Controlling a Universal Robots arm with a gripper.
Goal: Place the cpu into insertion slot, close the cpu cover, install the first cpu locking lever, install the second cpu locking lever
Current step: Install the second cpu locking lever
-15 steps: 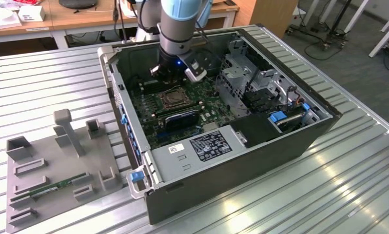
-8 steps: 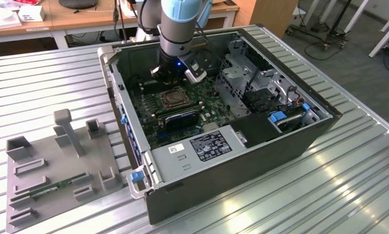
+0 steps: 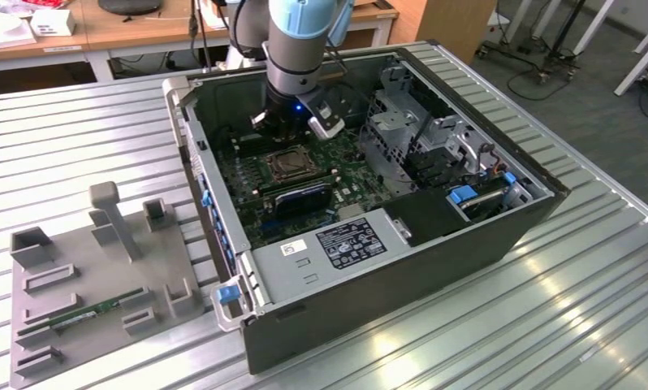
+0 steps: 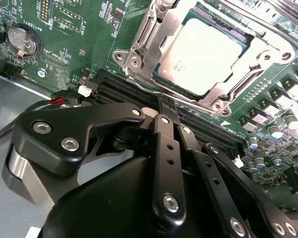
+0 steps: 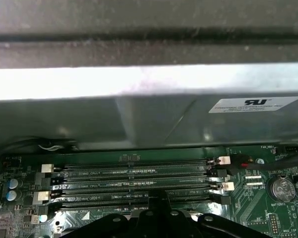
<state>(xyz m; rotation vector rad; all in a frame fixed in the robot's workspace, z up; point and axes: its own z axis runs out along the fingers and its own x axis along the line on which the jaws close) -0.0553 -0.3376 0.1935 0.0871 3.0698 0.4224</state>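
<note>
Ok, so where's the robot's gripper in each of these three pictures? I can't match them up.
Exterior view: the gripper hangs inside the open computer case, close to the insertion slot.
Second wrist view: the gripper points at the memory slots beside the cpu.
First wrist view: the gripper sits against the memory slots.
Shared landmark: the green circuit board.

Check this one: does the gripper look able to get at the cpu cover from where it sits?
Probably yes. In the second wrist view the gripper sits just beside the cpu cover, which lies closed around the cpu, with only bare board and memory slots between.
</note>
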